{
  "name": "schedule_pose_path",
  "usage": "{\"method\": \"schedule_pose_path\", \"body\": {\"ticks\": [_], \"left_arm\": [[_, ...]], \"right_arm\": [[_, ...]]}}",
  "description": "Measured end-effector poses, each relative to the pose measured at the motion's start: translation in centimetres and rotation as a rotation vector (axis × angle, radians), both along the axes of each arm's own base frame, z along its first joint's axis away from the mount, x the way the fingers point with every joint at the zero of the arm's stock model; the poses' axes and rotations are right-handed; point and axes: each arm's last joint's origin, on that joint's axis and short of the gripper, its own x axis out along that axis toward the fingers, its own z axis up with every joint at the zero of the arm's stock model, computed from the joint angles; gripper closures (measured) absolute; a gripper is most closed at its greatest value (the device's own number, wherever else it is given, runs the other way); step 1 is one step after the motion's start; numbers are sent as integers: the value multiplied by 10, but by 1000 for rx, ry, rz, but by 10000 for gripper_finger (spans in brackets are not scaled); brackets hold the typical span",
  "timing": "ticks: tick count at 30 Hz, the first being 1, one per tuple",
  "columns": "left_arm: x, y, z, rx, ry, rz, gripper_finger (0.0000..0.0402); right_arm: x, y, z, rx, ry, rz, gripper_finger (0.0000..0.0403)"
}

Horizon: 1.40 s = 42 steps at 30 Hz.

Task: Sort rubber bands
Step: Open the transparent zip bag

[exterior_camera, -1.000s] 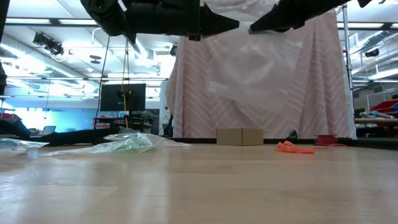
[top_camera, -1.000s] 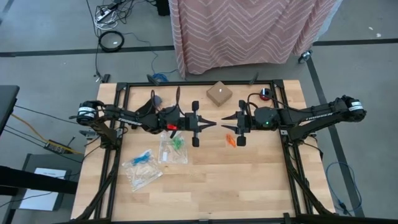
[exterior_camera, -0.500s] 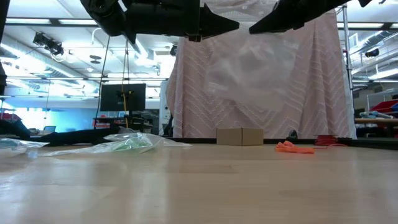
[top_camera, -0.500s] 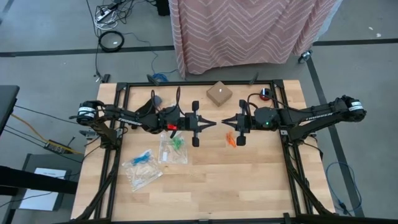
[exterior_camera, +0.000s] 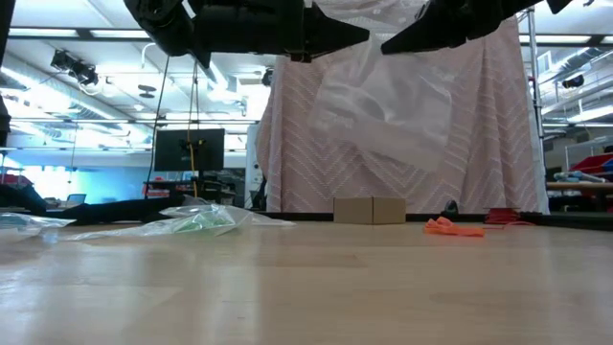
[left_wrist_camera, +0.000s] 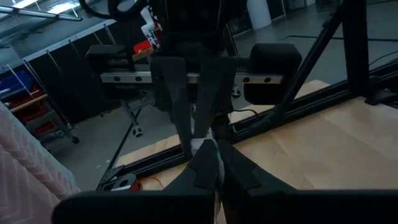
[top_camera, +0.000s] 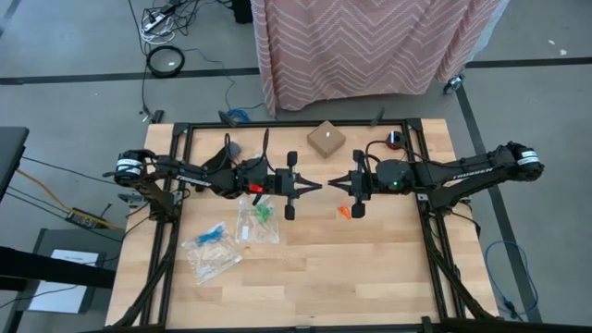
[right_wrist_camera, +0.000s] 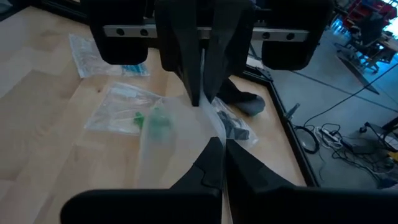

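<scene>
Clear plastic bag point(exterior_camera: 388, 105) now pinched between both closed end effectors, left point(top_camera: 314, 185) and right point(top_camera: 335, 184), above mid-worktop point(top_camera: 370, 268); right newly clamped. Orange rubber bands point(top_camera: 343, 211) unmoved below right arm.

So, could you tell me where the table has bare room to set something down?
The widest bare stretch is the near half of the table, right of the zip bags and below the orange rubber bands. The mid-line is crowded: both hands meet there, pinching a clear bag, and the small box sits behind.
</scene>
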Motion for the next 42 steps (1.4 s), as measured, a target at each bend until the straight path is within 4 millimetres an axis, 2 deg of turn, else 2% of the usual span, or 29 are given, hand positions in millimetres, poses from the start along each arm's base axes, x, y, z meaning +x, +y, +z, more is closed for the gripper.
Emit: {"method": "schedule_pose_path", "body": {"ticks": [9,26,42], "left_arm": [[0,0,-1,0,4,-9,389],[1,7,-5,47,36,73,388],[1,-4,-7,53,57,60,388]], "right_arm": [[9,2,-3,-26,-17,15,403],[9,8,-2,-17,-32,91,403],[9,5,-4,-51,-9,-4,403]]}}
